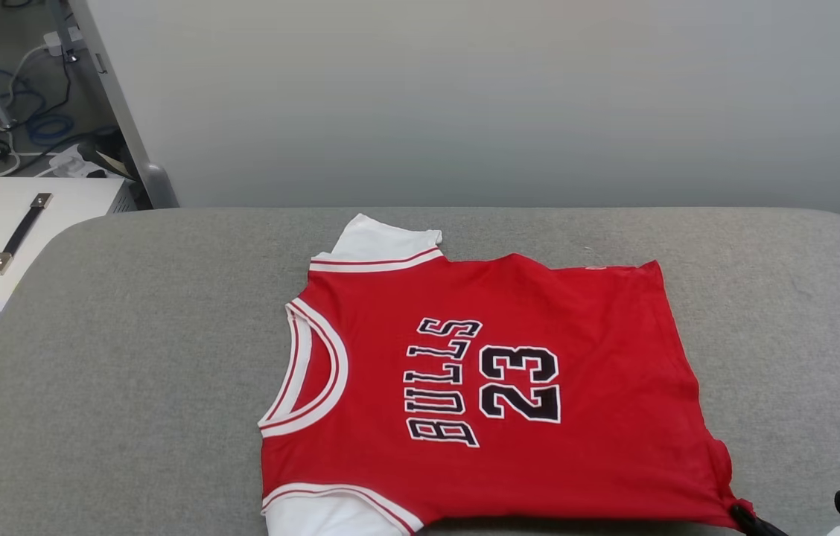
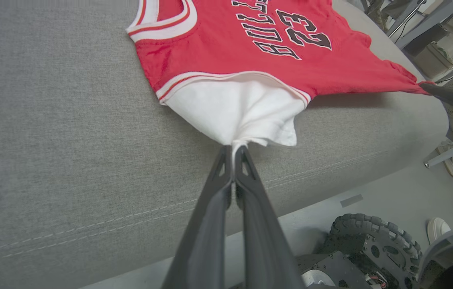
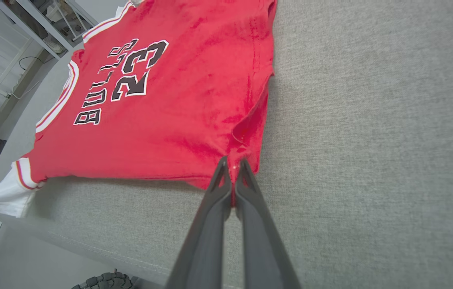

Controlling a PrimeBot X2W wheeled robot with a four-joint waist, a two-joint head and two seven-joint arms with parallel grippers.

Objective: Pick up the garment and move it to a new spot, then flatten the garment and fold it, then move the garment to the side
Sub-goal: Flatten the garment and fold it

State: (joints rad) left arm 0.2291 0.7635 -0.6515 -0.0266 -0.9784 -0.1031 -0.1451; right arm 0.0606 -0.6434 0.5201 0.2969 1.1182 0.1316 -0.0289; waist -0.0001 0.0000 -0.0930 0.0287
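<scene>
We see the red jersey-style T-shirt (image 1: 599, 357), with white short sleeves, striped trim and black lettering over a 23. It lies front up and mostly flat on the grey fabric-covered tabletop (image 1: 129, 372), a little toward 5 o'clock of its middle in the head view. The neckline points to 9 o'clock and the hem to 3 o'clock. Our left claw (image 2: 233, 147) is pressed together on the edge of the white sleeve (image 2: 234, 108) at the shirt's 7 o'clock corner, where the cloth is gathered to a point close to the tabletop's near edge. Our right claw (image 3: 232, 162) pinches the red hem corner (image 3: 246, 136) at 5 o'clock, where the fabric puckers. The other sleeve (image 1: 379, 238) lies flat at 11 o'clock. A white box with a black strap handle (image 1: 18, 223) sits off the tabletop at 9 o'clock.
</scene>
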